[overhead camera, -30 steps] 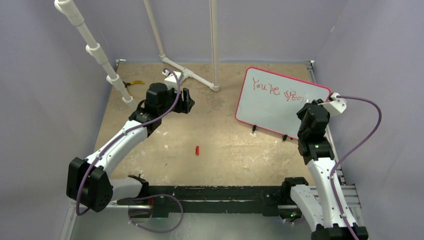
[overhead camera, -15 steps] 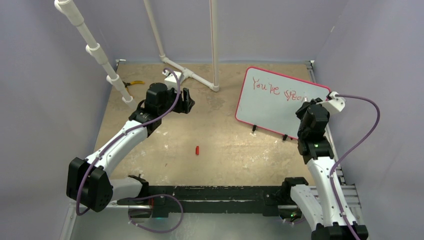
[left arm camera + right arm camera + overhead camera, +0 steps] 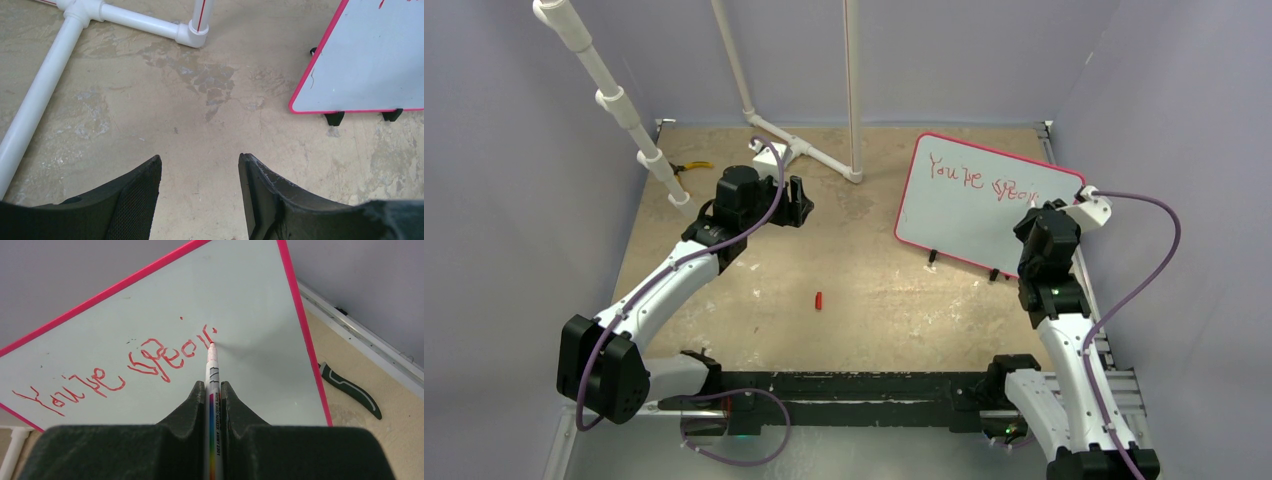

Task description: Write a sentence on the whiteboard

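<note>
The whiteboard with its red-pink frame stands tilted at the back right; it also shows in the right wrist view and the left wrist view. The sentence is one line of red lettering, about "You're speci"; it also shows in the top view. My right gripper is shut on a white marker, whose red tip touches the board at the end of the lettering. My left gripper is open and empty above the table, left of the board.
White PVC pipe stands rise at the back left and centre. A red marker cap lies mid-table. Yellow-handled pliers lie at the back left. A dark tool lies right of the board by the wall rail.
My right gripper has shifted slightly left and down along the board with the marker. The left arm has not moved.
</note>
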